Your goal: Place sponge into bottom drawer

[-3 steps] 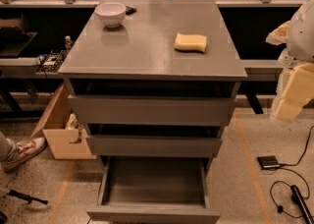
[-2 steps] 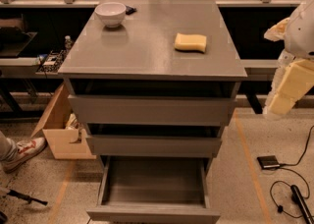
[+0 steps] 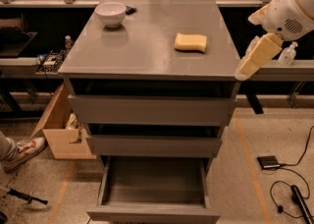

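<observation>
The sponge (image 3: 191,42) is a small pale-yellow block lying flat on the right half of the grey cabinet's top (image 3: 142,51). The bottom drawer (image 3: 153,213) is pulled out, and its grey tray shows nothing inside. My gripper (image 3: 244,72), padded in yellowish foam, hangs from the white arm (image 3: 292,9) at the cabinet's right edge. It points down and left, well above the top and to the right of the sponge, apart from it and holding nothing.
A white bowl (image 3: 110,13) stands at the back left of the cabinet top. The two upper drawers stand slightly out. A cardboard box (image 3: 59,132) and a person's shoe (image 3: 22,152) are on the floor at left. A pedal (image 3: 269,162) and cables lie at right.
My gripper has moved left, from beside the cabinet to its right top edge. The sponge and the drawers have not moved.
</observation>
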Robot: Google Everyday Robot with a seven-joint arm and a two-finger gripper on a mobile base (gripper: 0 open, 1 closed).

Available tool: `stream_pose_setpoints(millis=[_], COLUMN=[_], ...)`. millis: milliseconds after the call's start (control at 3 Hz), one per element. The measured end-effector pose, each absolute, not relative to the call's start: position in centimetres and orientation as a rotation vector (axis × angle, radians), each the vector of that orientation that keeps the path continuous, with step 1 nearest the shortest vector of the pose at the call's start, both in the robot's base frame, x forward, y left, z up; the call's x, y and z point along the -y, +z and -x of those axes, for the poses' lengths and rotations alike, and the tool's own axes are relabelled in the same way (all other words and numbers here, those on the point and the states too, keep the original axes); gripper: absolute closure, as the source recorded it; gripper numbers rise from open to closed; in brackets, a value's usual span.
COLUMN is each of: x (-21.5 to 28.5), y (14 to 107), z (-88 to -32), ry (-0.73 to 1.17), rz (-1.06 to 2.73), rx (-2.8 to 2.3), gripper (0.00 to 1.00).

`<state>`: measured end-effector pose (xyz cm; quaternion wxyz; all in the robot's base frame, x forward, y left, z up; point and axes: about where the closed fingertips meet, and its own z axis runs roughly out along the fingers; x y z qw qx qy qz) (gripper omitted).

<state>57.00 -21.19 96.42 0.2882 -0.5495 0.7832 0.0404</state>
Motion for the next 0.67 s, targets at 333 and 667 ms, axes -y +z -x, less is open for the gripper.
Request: stream_pose_setpoints(millis=[333, 667], x=[21.1, 20.6], y=[96.3, 95.4], z=[-57.1, -59.8], ry=[0.114, 0.185], rz=[1.454, 1.374], rx=[-2.083, -2.024], gripper=[0.00, 0.00])
